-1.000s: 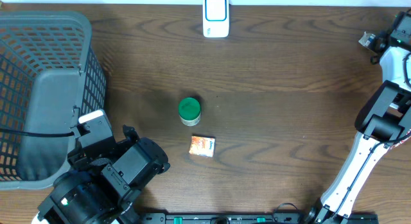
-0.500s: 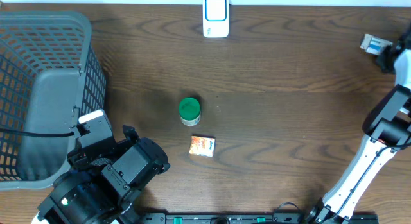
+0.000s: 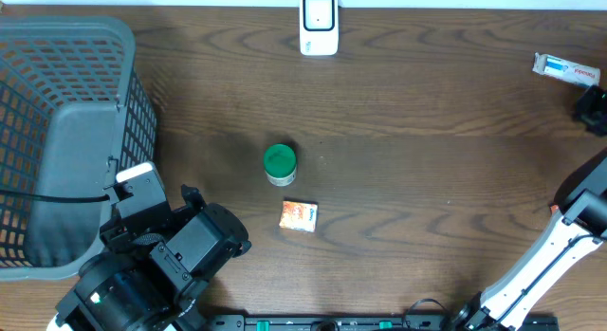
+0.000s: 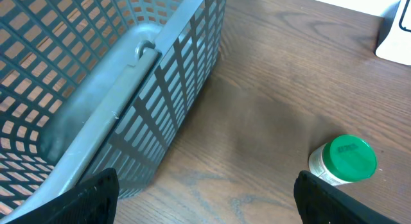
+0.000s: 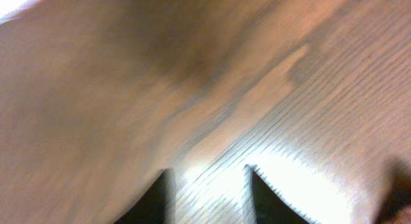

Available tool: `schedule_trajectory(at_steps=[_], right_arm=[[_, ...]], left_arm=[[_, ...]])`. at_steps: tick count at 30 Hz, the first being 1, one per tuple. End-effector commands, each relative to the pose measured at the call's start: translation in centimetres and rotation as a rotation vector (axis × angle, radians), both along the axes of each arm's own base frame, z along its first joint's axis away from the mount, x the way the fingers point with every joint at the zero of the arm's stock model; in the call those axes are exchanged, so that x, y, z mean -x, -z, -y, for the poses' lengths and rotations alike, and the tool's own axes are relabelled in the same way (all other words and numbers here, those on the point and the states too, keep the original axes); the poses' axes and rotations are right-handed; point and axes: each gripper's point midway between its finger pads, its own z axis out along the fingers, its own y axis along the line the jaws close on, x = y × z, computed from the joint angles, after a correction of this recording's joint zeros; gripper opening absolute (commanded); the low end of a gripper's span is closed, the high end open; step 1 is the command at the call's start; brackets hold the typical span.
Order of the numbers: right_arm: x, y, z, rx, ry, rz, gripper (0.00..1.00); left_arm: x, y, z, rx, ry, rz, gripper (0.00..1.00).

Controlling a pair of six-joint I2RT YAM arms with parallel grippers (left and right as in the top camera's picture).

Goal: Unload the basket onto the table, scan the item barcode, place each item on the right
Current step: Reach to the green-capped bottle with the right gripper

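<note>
A white barcode scanner stands at the table's back edge, and its corner shows in the left wrist view. A small white packet lies flat at the far right. My right gripper is open over bare wood, just in front of the packet at the overhead view's right edge. A green-lidded jar stands mid-table, with a small orange box in front of it. My left gripper is open wide and empty, the jar ahead to its right.
A large grey mesh basket fills the left side, and its wall is close to the left gripper's left finger. The left arm's bulk covers the front left corner.
The right gripper has opened and let go of the white packet, which now lies on the table. The right arm has drawn back toward the right edge. The left arm has not moved.
</note>
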Motion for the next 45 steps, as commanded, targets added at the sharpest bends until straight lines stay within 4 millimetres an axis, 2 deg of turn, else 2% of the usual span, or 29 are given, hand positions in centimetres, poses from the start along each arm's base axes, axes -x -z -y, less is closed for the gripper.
schedule_trajectory(at_steps=[1,3,6,7,8,12,16,19,21,24,26,29,32,34,39,41,45], right_arm=[[-2.6,-6.7,-5.6,-0.077,-0.107,0.158,0.99],[-2.9,-8.2,-8.9,-0.108,-0.152,0.158,0.99],[-3.1,-9.5,-14.9,-0.161,-0.243,0.129,0.99],[-3.1,-9.7,-17.8,-0.197,-0.289,0.109,0.99],[-3.0,-9.7,-19.9,-0.224,-0.32,0.089,0.99],[-1.2,-9.3,-30.4,-0.346,-0.477,-0.033,0.99],[-0.1,-9.3,-39.3,-0.338,-0.707,-0.07,0.99],[1.2,-9.4,-44.8,-0.333,-0.834,-0.083,0.99],[2.2,-9.4,-48.4,-0.343,-0.847,-0.089,0.99],[3.1,-9.6,-53.1,-0.348,-0.901,-0.061,0.99],[4.2,-9.7,-56.0,-0.334,-1.028,-0.037,0.99],[6.2,-9.7,-59.0,-0.279,-1.313,-0.004,0.99],[7.5,-9.3,-60.3,-0.167,-1.48,-0.008,0.99],[7.6,-9.2,-60.8,-0.112,-1.498,-0.005,0.99],[8.7,-8.7,-62.0,-0.149,-1.495,-0.023,0.99],[9.1,-8.0,-62.2,-0.148,-1.501,-0.051,0.99],[9.4,-5.2,-62.2,-0.12,-1.466,-0.135,0.99]], left_arm=[[0.0,-0.1,-0.2,-0.001,-0.011,0.007,0.85],[0.0,-0.1,-0.2,-0.001,-0.011,0.007,0.85],[0.0,-0.1,-0.2,-0.002,-0.01,0.007,0.85],[0.0,-0.1,-0.2,-0.001,-0.011,0.007,0.85],[0.0,-0.1,-0.2,-0.001,-0.011,0.007,0.85],[0.0,-0.1,-0.2,-0.001,-0.01,0.007,0.85],[0.0,-0.1,-0.2,-0.001,-0.011,0.007,0.85],[0.0,-0.1,-0.2,-0.002,-0.01,0.007,0.85],[0.0,-0.1,-0.2,-0.001,-0.011,0.007,0.85],[0.0,-0.1,-0.2,-0.001,-0.011,0.007,0.85],[0.0,-0.1,-0.2,-0.002,-0.01,0.007,0.85],[0.0,-0.1,-0.2,-0.001,-0.011,0.007,0.85],[0.0,-0.1,-0.2,-0.001,-0.011,0.007,0.85],[0.0,-0.1,-0.2,-0.002,-0.01,0.007,0.85],[0.0,-0.1,-0.2,-0.001,-0.011,0.007,0.85],[0.0,-0.1,-0.2,-0.001,-0.011,0.007,0.85],[0.0,-0.1,-0.2,-0.001,-0.011,0.007,0.85]])
